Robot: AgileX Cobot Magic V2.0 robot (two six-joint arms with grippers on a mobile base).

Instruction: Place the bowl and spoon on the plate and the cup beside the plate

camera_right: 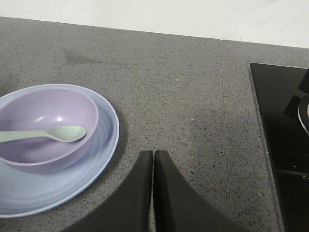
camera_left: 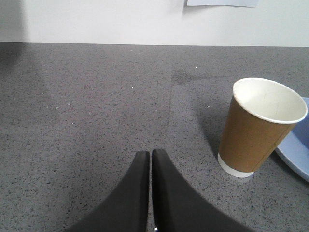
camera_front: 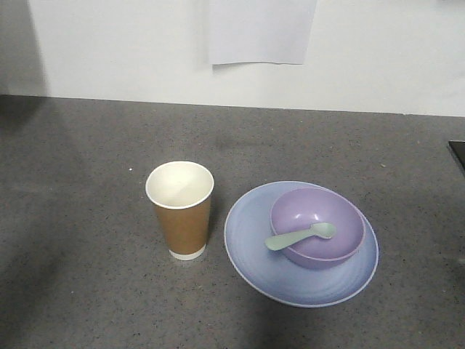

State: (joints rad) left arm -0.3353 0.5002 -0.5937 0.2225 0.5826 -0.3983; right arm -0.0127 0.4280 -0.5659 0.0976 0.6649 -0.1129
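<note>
The lilac bowl (camera_front: pixel 317 227) (camera_right: pixel 46 128) sits on the pale blue plate (camera_front: pixel 254 240) (camera_right: pixel 104 145), toward its right side. Across the bowl lies the mint-green spoon (camera_front: pixel 299 236) (camera_right: pixel 48 134), scoop inside and handle over the rim. The brown paper cup (camera_front: pixel 180 209) (camera_left: pixel 258 128) stands upright just left of the plate (camera_left: pixel 295 152). My left gripper (camera_left: pixel 150 153) is shut and empty, over bare counter left of the cup. Also shut and empty, my right gripper (camera_right: pixel 153 153) hovers right of the plate. Neither gripper shows in the front view.
Everything rests on a grey speckled counter (camera_front: pixel 87 160) that ends at a white wall (camera_front: pixel 378 51) with a sheet of paper (camera_front: pixel 261 30) on it. A black cooktop (camera_right: pixel 282 140) lies at the counter's right edge.
</note>
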